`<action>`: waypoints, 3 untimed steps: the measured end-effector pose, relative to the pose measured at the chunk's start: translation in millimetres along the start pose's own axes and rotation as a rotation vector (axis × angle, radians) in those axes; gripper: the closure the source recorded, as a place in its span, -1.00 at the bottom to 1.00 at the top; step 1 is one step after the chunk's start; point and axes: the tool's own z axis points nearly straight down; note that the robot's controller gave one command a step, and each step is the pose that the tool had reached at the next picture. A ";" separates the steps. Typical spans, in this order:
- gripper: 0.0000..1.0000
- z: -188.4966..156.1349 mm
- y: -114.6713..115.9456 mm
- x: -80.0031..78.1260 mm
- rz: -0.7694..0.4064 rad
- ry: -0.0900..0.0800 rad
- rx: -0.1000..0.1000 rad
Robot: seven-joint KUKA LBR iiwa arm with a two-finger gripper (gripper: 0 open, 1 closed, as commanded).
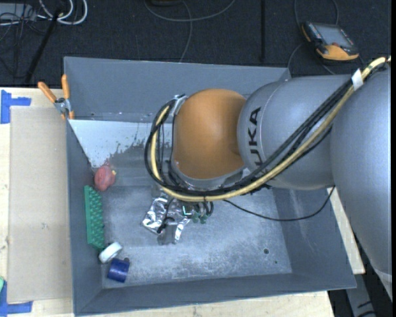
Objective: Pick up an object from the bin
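Whether the end effector (pixel 166 222) is spread I cannot tell; one pink lump (pixel 105 176), one green strip (pixel 94 216).

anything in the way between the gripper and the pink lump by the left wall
Nothing visible: only bare bin floor lies between the gripper and the pink lump. The green strip lies off that line.
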 end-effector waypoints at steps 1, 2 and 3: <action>-1.00 92.2 -39.3 -12.5 -0.153 -0.003 0.001; 1.00 88.7 -37.9 -14.0 -0.151 -0.008 -0.001; 1.00 -30.5 -32.1 -26.5 -0.161 -0.018 -0.002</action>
